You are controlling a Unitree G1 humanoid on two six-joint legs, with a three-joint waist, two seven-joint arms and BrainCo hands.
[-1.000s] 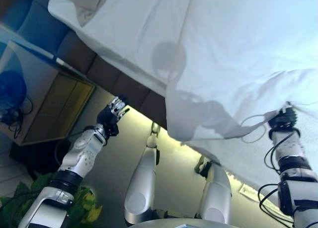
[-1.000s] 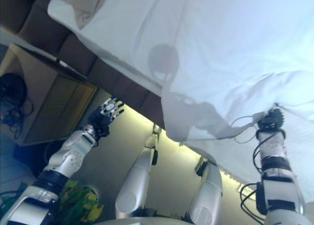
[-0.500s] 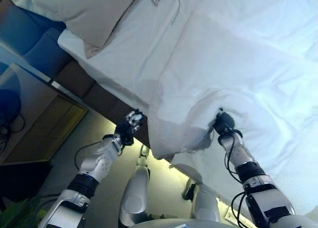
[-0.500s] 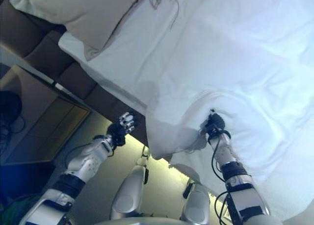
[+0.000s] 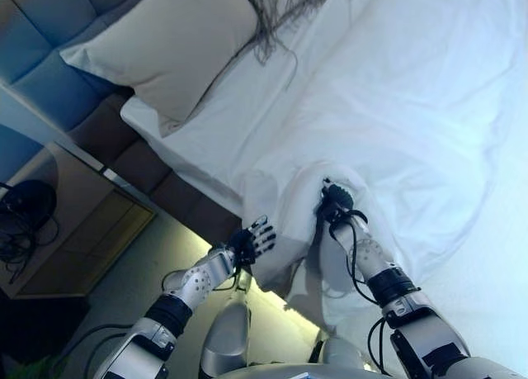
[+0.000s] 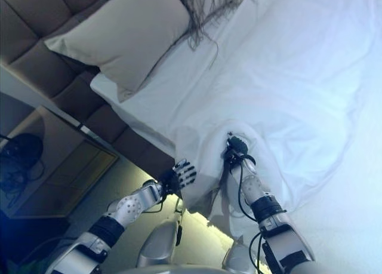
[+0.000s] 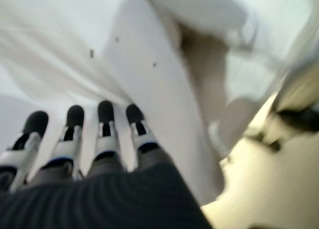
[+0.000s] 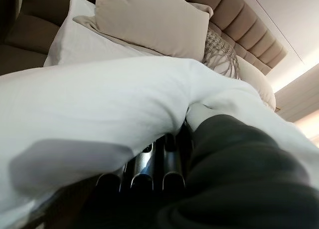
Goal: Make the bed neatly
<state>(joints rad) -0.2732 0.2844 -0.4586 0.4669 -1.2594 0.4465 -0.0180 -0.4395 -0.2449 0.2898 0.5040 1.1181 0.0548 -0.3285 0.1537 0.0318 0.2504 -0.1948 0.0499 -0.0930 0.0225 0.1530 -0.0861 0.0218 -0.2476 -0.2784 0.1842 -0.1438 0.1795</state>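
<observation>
The white duvet [image 5: 404, 106] covers the bed, and its near corner is bunched and hangs over the bed's side. My right hand [image 5: 334, 204] is shut on a fold of that corner; in the right wrist view its curled fingers [image 8: 149, 169] sit under the cloth [image 8: 99, 99]. My left hand [image 5: 252, 240] is open with spread fingers, just beside the hanging duvet edge. In the left wrist view its straight fingers [image 7: 107, 129] point at the white cloth [image 7: 149, 54]. A beige pillow [image 5: 181, 53] lies at the head of the bed, on the white sheet [image 5: 206, 139].
A padded headboard [image 5: 41, 20] runs along the far left. A wooden nightstand [image 5: 74, 222] stands beside the bed with a dark object and cables [image 5: 21, 214] on it. A fringed cushion [image 5: 285, 3] lies behind the pillow. A lit strip glows under the bed frame [image 5: 268, 292].
The camera has shifted toward the head of the bed. My right hand has drawn the duvet corner toward the pillow. My left hand has come in close to the hanging duvet edge.
</observation>
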